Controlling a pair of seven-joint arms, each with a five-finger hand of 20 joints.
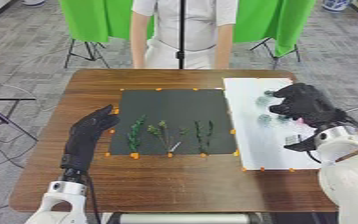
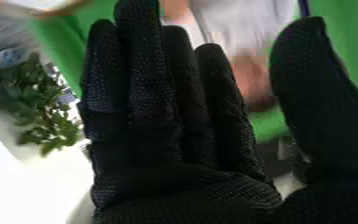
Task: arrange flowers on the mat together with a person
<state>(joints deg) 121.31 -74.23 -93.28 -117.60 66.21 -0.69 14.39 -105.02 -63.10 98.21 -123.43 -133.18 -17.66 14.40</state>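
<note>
Head view: On the table, a dark mat lies flat, with a white sheet beside its right edge. Orange tabs mark the edges of both. Green sprigs are on the mat, spread side by side across its nearer part: a leafy sprig at the left, a branched sprig near the middle and a pair of slender sprigs to the right. A short pale stem lies between the middle and right groups. Pale green round blooms are grouped on the upper part of the sheet, with a pink bloom close to the right hand. That hand is above the right side of the sheet; it is not touching the sheet. The left hand is beside the mat's left edge, its fingers extended in a narrow shape.

Right wrist view: The right hand is wide, with straight fingers together and the thumb well apart. Nothing is held between them. A leafy plant and green cloth appear beyond it, blurred.
</note>
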